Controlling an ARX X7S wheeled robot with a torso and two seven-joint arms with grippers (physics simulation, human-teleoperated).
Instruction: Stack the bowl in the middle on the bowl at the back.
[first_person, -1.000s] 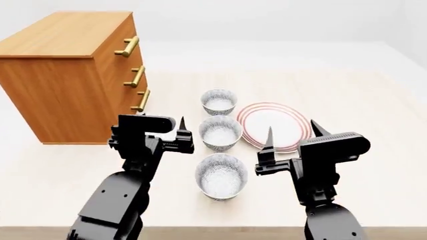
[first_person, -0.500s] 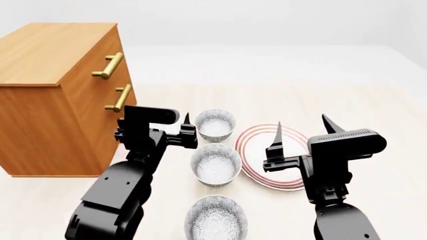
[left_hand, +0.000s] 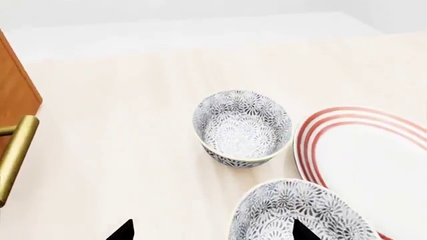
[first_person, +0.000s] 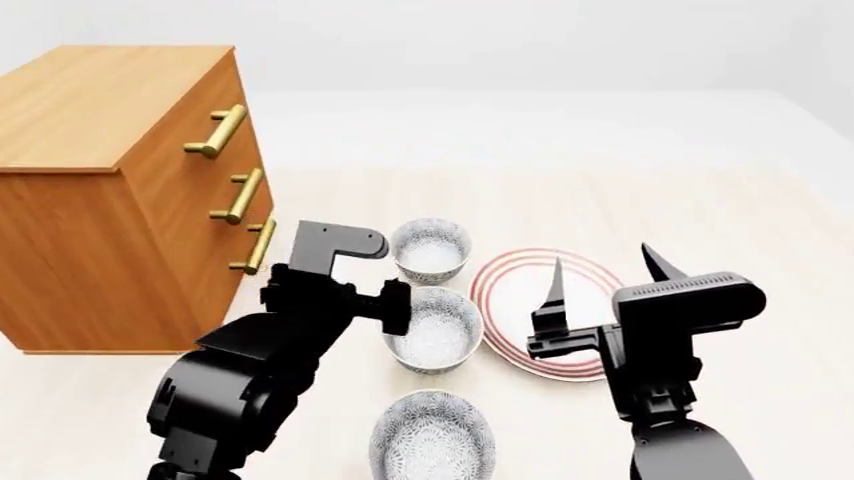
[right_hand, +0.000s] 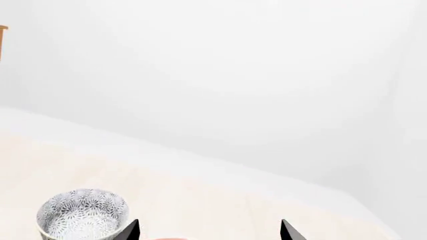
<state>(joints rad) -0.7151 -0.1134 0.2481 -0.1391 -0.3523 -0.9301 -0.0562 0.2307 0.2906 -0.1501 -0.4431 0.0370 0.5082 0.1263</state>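
Three speckled white bowls stand in a row on the table. The bowl at the back (first_person: 430, 250) (left_hand: 243, 127) and the bowl in the middle (first_person: 434, 330) (left_hand: 300, 217) are both empty. My left gripper (first_person: 363, 302) (left_hand: 212, 232) is open and tipped down over the middle bowl's left rim, one fingertip (left_hand: 300, 231) above its inside, the other above the table. Over the plate my right gripper (first_person: 603, 275) (right_hand: 209, 232) is open, holding nothing and pointing up. A bowl, probably the back one (right_hand: 82, 212), shows in the right wrist view.
A red-ringed plate (first_person: 527, 315) (left_hand: 373, 160) lies right of the middle bowl, close to it. The third bowl (first_person: 431, 438) is nearest me. A wooden drawer cabinet (first_person: 120, 200) with brass handles (left_hand: 17, 150) stands at the left.
My left gripper has swung down and toward the middle bowl, its fingers now pointing at the table. The right gripper sank slightly. The bowls and plate stayed put.
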